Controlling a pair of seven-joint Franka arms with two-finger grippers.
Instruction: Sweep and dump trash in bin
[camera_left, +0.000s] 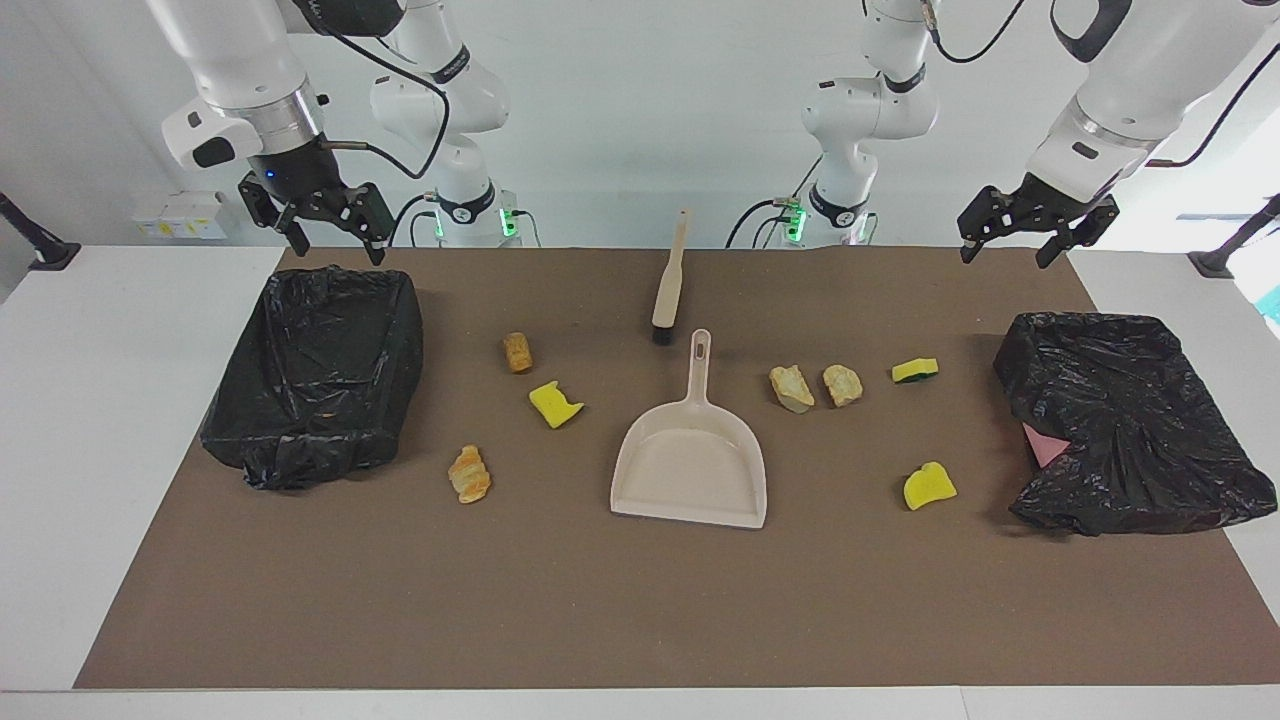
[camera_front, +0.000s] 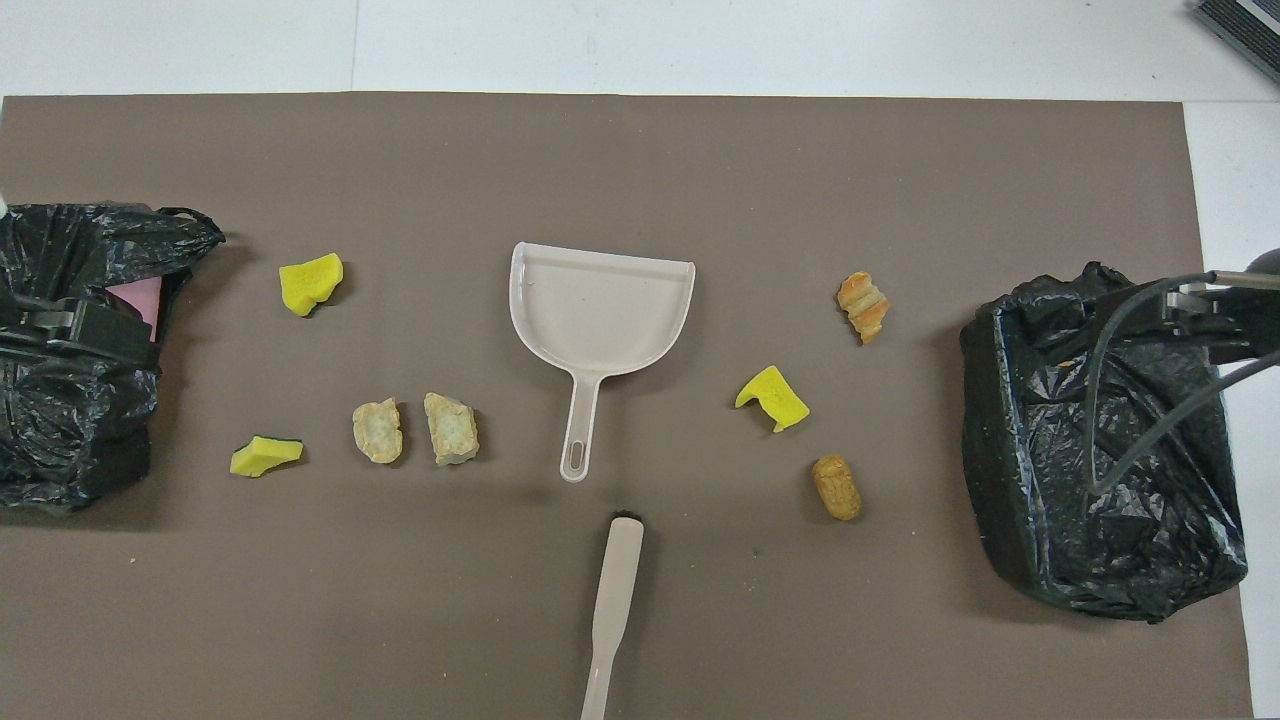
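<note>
Seven bits of trash lie on the brown mat around a beige dustpan (camera_left: 690, 470). Toward the right arm's end are a croissant (camera_left: 468, 473), a tan roll (camera_left: 517, 352) and a yellow sponge (camera_left: 555, 404). Toward the left arm's end are two bread chunks (camera_left: 792, 388) (camera_left: 842, 385), a green-sided sponge (camera_left: 915, 371) and a yellow sponge (camera_left: 929, 486). A beige brush (camera_left: 668, 285) lies nearer to the robots than the dustpan's handle. My right gripper (camera_left: 332, 240) is open over the near rim of a black-lined bin (camera_left: 320, 370). My left gripper (camera_left: 1006, 252) is open above the other bin (camera_left: 1130, 430).
A pink scrap (camera_left: 1045, 445) sits at the edge of the bin at the left arm's end. The mat (camera_left: 640, 610) stretches on past the dustpan, with white table at both ends.
</note>
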